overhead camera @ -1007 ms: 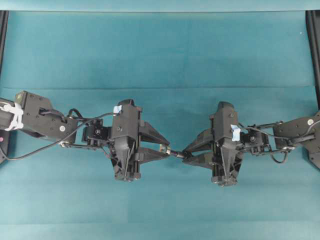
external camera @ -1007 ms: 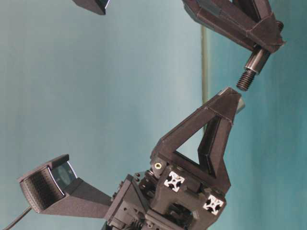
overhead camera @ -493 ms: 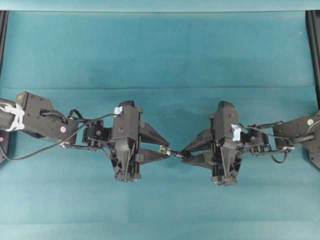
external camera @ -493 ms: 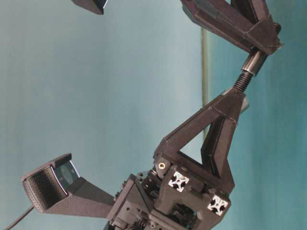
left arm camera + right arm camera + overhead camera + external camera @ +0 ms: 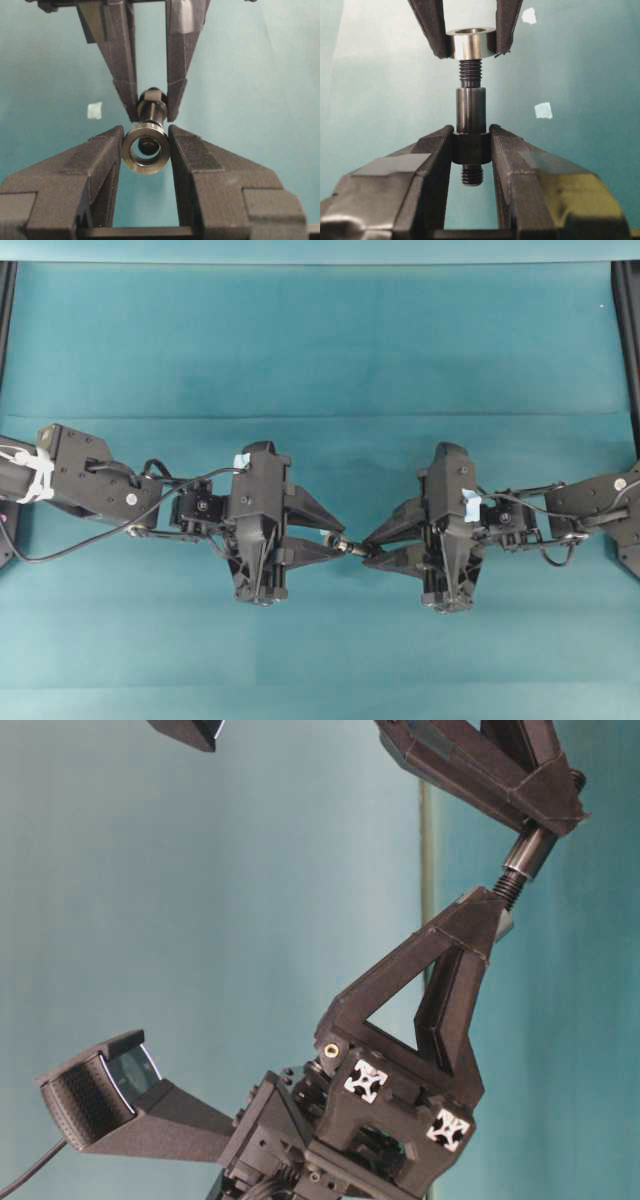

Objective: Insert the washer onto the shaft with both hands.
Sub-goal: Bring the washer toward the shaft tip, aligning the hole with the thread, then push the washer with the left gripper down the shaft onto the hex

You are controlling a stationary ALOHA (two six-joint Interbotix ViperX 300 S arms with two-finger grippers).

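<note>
Between the 2 arms, the left gripper (image 5: 146,131), clamped on the washer (image 5: 146,155), has closed the earlier gap: the shaft (image 5: 470,127), pinched in the right gripper (image 5: 471,131), now enters its hole, so seating remains.

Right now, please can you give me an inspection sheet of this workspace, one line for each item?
Surface: teal cloth mat, smooth and flat.
Job's things: small silvery metal ring washer, threaded tip of the dark grey stepped metal shaft entering its hole; wider part of the shaft not yet inside.
Clutter: small pale-blue tape bits lying on the mat.
Grippers: black left gripper shut on the washer; black right gripper shut on the shaft's thick section.
Cables: black cable looping along the left arm, short loop at the right wrist.
Surroundings: black frame rails at the side edges.
</note>
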